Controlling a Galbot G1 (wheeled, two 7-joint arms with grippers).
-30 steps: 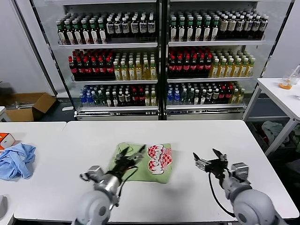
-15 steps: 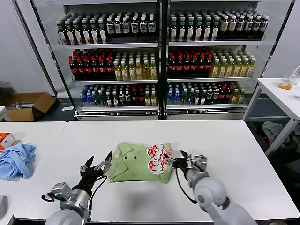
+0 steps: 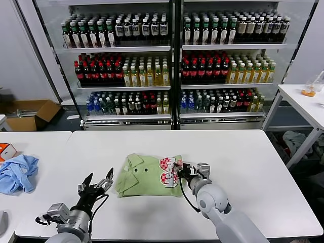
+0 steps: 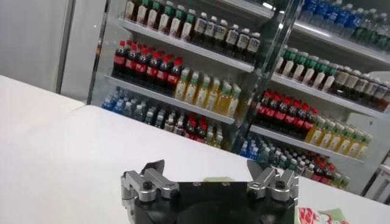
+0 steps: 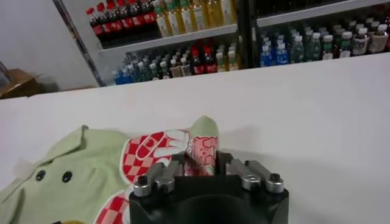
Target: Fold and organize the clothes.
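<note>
Shirt, pale green with a red-and-white chest print, lies folded near the front middle of the white table, collar and dark buttons up. Its right edge, flat half a second ago, is now lifted into a small peak between the fingers of the right gripper, which has closed in and pinches the printed cloth. The left gripper has drawn back from the shirt's left edge toward the table's front and hangs with fingers spread, holding nothing. A light blue cloth lies at the far left.
</note>
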